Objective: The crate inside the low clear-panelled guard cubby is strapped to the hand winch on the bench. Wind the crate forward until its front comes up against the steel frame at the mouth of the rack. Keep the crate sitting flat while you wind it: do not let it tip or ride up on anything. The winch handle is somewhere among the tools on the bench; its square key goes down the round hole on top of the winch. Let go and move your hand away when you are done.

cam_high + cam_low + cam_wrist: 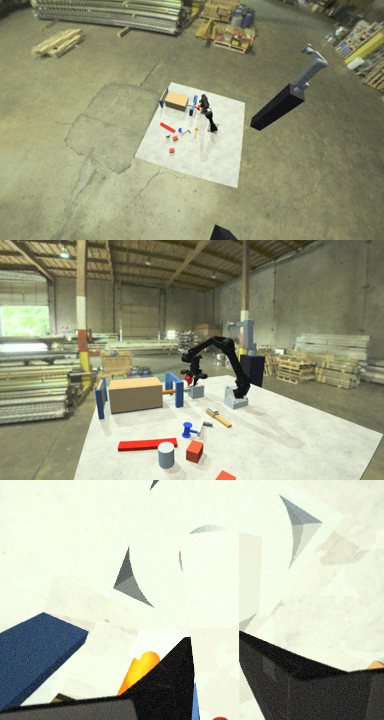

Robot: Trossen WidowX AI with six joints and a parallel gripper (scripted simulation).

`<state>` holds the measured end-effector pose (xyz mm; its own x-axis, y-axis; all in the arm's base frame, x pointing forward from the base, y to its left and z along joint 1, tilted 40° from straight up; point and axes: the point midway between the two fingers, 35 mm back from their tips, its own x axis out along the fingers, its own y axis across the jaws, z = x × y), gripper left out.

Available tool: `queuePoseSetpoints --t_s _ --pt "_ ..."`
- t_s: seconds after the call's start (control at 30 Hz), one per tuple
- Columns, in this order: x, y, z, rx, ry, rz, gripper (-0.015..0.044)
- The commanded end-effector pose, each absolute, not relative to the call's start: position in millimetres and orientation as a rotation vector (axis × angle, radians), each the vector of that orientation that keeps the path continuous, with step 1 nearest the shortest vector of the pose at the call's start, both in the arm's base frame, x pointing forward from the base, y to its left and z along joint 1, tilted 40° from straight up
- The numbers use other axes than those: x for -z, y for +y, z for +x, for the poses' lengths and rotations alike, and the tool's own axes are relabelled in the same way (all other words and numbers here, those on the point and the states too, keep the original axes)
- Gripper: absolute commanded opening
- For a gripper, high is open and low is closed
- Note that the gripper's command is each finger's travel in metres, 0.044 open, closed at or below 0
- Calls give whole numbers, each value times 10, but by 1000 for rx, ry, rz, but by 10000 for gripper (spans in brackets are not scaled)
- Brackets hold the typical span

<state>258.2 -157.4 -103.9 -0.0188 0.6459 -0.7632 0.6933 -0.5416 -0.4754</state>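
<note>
So going by the top view, with 12 o'clock at the top of the picture: the crate (176, 99) (135, 395) looks flat on the surface (220, 158) (283, 435), and there's a visible gap between its front and the blue steel frame (192, 111) (181, 394) (37, 652) at about 3 o'clock. The orange strap (192, 106) (169, 391) (142, 670) bridges that gap to the grey winch (203, 112) (197, 392), which is about 4 o'clock from the crate. The gripper (201, 108) (195, 383) (212, 641) is right over the winch, fingers partway closed on a pale bar (212, 585), pretty surely part of the winch handle. Can't tell how deep the key sits, sorry. From the winch, the arm's base (209, 130) (229, 401) is at 5 o'clock, the blue-ended crank (180, 130) (186, 430) at 7, and the red bar (167, 127) (141, 444) plus the grey cylinder (167, 135) (166, 456) roughly at 8.
</note>
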Motion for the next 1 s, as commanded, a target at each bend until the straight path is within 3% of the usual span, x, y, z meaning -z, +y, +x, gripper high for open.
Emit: queuePoseSetpoints --t_s 0.0,0.97 --pt "1068 -1545 2577 1657 1484 2161 0" --pt "1081 -1555 2592 1729 1443 2192 0"
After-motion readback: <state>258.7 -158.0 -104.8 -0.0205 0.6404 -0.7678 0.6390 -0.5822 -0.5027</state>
